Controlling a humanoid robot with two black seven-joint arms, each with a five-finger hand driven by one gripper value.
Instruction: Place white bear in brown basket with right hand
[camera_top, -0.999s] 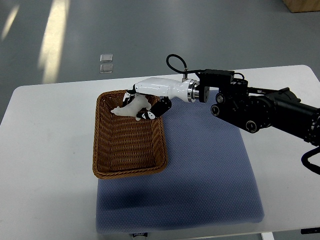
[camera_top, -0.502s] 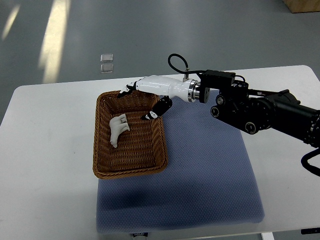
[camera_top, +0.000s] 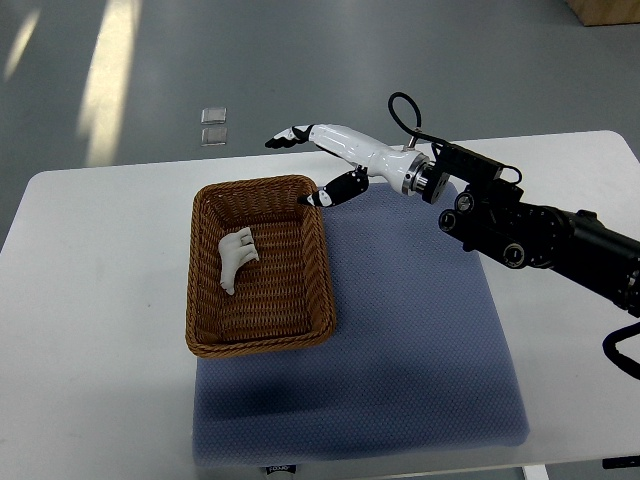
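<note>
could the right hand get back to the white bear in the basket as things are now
Probably yes. The white bear lies uncovered in the open-topped brown basket, and the right hand, open and empty, hovers near the basket's far right corner with nothing between them.

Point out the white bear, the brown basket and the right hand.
white bear (camera_top: 236, 256), top view, on its body.
brown basket (camera_top: 325, 285), top view, on its right rim.
right hand (camera_top: 335, 150), top view, on the white palm, fingers spread.
</note>
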